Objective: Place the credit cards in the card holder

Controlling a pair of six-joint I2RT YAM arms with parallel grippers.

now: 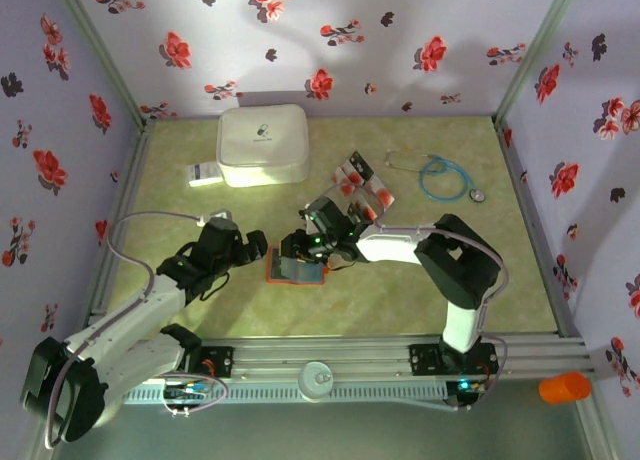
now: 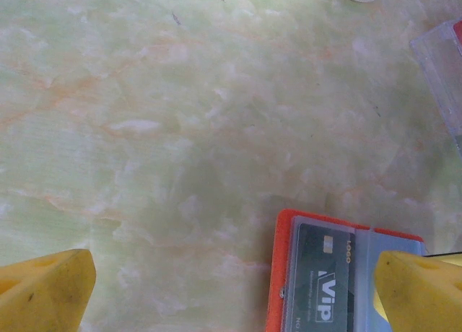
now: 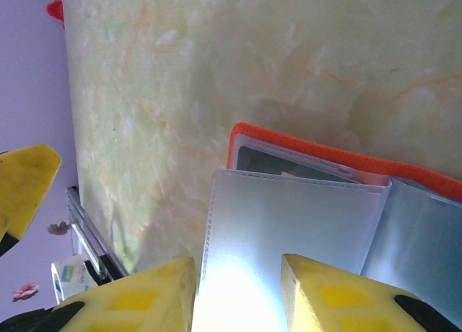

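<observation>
Starting at the right gripper (image 3: 238, 296): fingers (image 3: 130, 299) partly open over the clear sleeve leaf (image 3: 289, 216) of the card holder (image 3: 339, 159), no firm pinch visible. Left gripper (image 2: 231, 292) is wide open, empty, just beside the holder. Holder lies mid-table (image 1: 450, 300) toward the near edge, one card (image 2: 325, 281) inside. A clear plastic package lies nearer the far edge. Risk: leaf springs shut, or the unpinned holder skids.

left arm (image 1: 130, 325) reaching forward | left fingers (image 2: 43, 292) spread wide | right arm (image 1: 400, 248) bent inward | right fingers (image 3: 137, 303) partly apart
</observation>
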